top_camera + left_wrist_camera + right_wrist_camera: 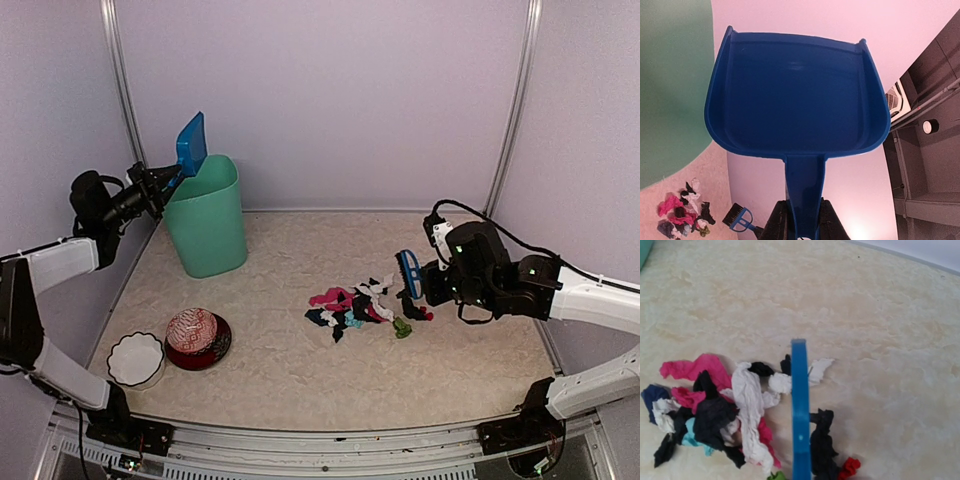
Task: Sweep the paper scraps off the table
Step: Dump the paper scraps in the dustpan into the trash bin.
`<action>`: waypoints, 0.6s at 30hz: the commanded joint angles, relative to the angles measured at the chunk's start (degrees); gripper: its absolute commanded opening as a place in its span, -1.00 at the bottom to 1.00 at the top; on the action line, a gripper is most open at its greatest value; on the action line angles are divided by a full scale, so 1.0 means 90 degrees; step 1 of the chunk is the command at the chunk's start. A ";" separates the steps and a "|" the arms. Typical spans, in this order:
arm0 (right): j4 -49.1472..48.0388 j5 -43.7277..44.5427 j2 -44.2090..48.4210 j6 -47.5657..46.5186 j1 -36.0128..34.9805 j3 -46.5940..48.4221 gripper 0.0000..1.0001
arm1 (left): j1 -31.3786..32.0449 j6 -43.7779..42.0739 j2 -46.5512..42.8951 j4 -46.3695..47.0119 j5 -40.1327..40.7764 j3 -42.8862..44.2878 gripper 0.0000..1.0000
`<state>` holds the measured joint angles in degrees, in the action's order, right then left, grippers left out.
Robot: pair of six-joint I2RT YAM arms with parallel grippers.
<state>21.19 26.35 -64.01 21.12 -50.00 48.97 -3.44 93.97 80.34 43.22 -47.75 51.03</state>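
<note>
Brush (800, 405) (blue) pinched in right tool (421, 281) among paper scraps (352, 306); left tool (802, 226) pinches dustpan (795, 95).

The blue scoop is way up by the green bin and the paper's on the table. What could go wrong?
The dustpan hangs in the left tool by the green bin, far from the paper scraps; sweeping now would probably just scatter them over the table.
Coming down, the dustpan might knock the bin's rim.
A black scrap and a red scrap lie across the brush from the pile and may get missed.
</note>
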 commanded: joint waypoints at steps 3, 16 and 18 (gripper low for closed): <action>-0.0332 -0.0181 0.0073 0.0067 0.0053 -0.0024 -1.00 | 0.0018 0.0511 -0.0413 0.0834 0.0171 -0.0149 -1.00; -0.1698 -0.1838 -0.0152 0.0226 0.0039 0.0049 -1.00 | 0.0359 -0.1916 -0.0979 -0.1231 -0.0378 0.0560 -1.00; -0.2067 -0.2163 -0.0406 0.0367 -0.0010 0.0124 -1.00 | 0.0514 -0.2525 -0.1099 -0.1897 -0.0363 0.0809 -1.00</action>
<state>11.00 14.66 -64.73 22.06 -49.98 48.97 -1.04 83.64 73.34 35.73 -49.23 53.65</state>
